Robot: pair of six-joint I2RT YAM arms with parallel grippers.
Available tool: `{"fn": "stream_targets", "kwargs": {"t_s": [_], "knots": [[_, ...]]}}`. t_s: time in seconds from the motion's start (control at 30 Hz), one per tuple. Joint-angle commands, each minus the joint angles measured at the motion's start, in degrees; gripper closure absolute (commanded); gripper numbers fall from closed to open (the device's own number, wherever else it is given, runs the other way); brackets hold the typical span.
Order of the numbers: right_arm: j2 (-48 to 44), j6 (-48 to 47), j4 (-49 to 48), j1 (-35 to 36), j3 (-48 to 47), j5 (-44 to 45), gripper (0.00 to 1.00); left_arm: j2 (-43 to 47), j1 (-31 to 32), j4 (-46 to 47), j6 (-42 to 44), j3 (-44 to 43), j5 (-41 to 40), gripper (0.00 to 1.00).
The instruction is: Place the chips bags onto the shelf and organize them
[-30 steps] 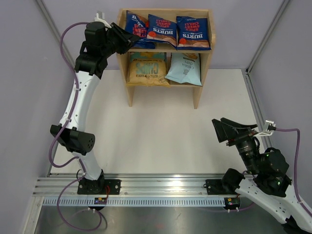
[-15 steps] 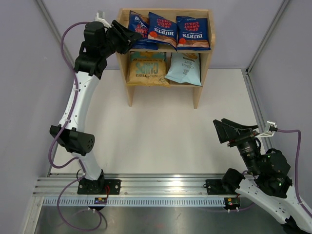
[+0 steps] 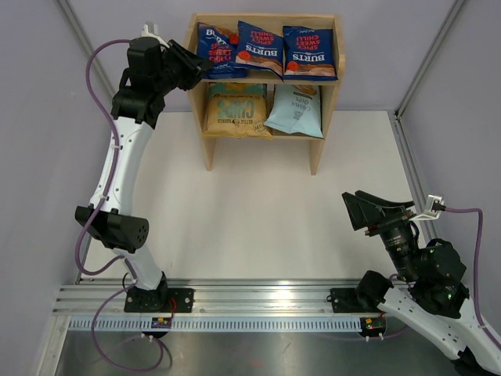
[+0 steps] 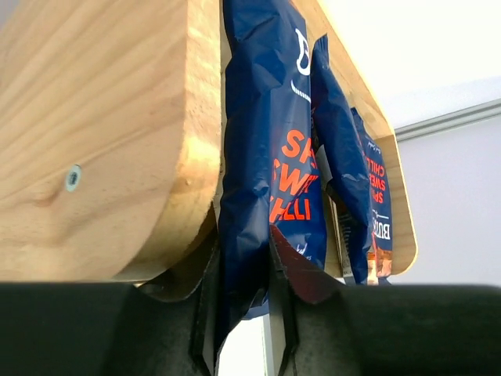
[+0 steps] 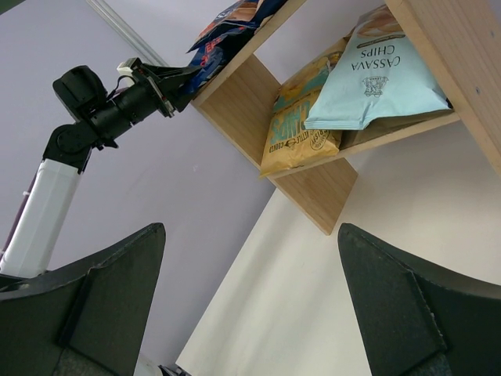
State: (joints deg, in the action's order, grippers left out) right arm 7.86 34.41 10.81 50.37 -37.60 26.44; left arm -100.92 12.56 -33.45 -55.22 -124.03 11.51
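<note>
1. The left fingers [image 4: 202,337] are clamped on the lower edge of the leftmost Burts bag [image 3: 213,47]. That bag stands on the top tier of the shelf [image 3: 317,149], just beside the left side panel [image 4: 102,133].
2. The two other Burts bags [image 3: 260,48] share that tier, and the nearer one overlaps the held bag. The tan Chips bag [image 3: 235,116] and the pale blue bag [image 3: 296,110] lie on the lower tier.
3. The right fingers [image 5: 109,298] are spread wide with nothing between them, well away over the desk [image 3: 258,219].
4. All five bags look placed, so the remaining step is probably letting go and backing out.
5. If the arm retreats before the fingers part fully, it could drag the bag off the front edge.
6. The bag is thin and upright, so once freed it may slump forward or tip onto its neighbour and disturb the row.
7. The wrist sits close to the side panel, so a careless exit could knock the light shelf and shake bags loose.
</note>
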Motion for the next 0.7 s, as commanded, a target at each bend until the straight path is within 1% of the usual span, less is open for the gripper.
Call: {"fn": "stream_targets", "kwargs": {"t_s": [0.0,0.1,0.27,0.33,0.47,0.5,0.53,0.67], "knots": [[-0.12,0.74,-0.44,0.25,-0.89,0.81,0.01,0.99,-1.83,-1.27,1.43,-0.51,-2.90,0.76],[-0.12,1.01,-0.35,0.26,-0.80,0.72,0.01,-0.67,-2.36,-1.53,1.26,-1.91,-1.14,0.75],[-0.30,0.83,-0.17,0.17,-0.98,0.81,0.01,-3.23,-2.63,-3.02,1.96,-5.96,0.97,0.60],[-0.39,0.83,-0.09,0.17,-0.89,0.81,0.01,-2.88,-2.63,-3.90,2.66,-5.88,0.36,0.57],[-0.21,1.27,0.00,0.25,-0.72,0.72,0.01,-1.30,-2.63,-7.15,4.68,-5.52,-3.76,0.50],[-0.21,1.36,-0.35,0.26,-0.72,0.72,0.01,-0.94,-2.63,-8.28,5.21,-5.44,-4.47,0.46],[-0.04,1.36,-0.44,0.26,-0.63,0.64,0.00,-0.42,-2.63,-8.56,5.91,-5.35,-4.91,0.44],[0.49,1.44,-0.52,0.17,-0.89,0.28,0.00,0.37,-2.98,-10.14,7.23,-5.52,-6.93,0.41]]}}
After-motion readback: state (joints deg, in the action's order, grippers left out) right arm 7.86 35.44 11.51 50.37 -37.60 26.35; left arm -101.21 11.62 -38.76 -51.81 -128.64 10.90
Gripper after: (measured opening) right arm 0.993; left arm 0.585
